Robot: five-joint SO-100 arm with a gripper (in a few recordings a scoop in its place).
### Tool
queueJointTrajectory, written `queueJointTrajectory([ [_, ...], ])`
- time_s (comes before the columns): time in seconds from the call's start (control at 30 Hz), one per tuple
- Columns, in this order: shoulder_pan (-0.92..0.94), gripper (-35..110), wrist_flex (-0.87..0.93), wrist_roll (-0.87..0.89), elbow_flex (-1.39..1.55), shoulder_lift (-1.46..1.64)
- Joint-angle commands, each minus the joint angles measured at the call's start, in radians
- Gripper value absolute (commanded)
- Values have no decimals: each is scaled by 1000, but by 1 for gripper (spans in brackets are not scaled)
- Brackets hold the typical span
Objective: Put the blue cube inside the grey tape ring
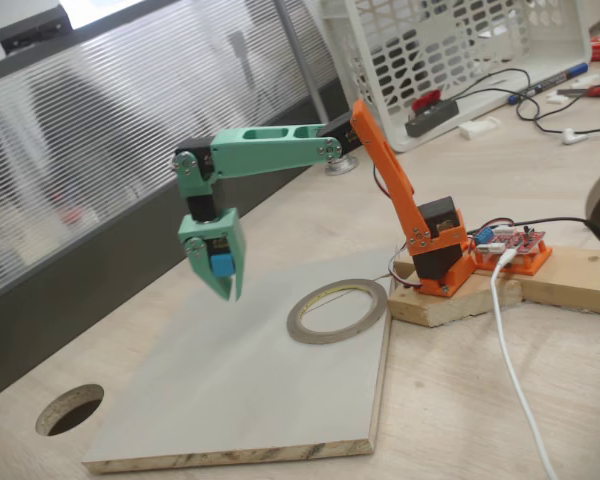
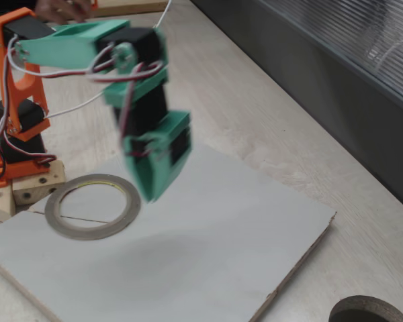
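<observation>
The end effector [image 1: 223, 275] pinches the blue cube [image 1: 223, 264] in the air, left of the grey tape ring [image 1: 337, 310], so carrying over and release remain.

Both fixed views look down from opposite sides, sharing the board [image 1: 240, 390].

The arm [image 1: 280, 148] has mint-green outer links and an orange base section with black servos. Red and white cables [image 2: 124, 74] loop along its joints. The gripper [image 1: 223, 270] is mint green too.
</observation>
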Motion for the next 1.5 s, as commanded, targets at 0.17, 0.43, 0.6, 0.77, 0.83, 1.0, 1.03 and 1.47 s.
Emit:
queueJointTrajectory([
  [0.17,178,1,15,15,63,91],
  [0.43,179,1,14,20,285,265],
  [0.6,167,1,5,20,681,535],
  [0.77,167,1,2,20,942,709],
  [0.83,167,1,-8,20,1006,741],
  [1.0,167,1,-204,20,1112,759],
  [1.03,167,1,-241,20,1131,759],
  [1.47,167,1,-301,20,1167,759],
])
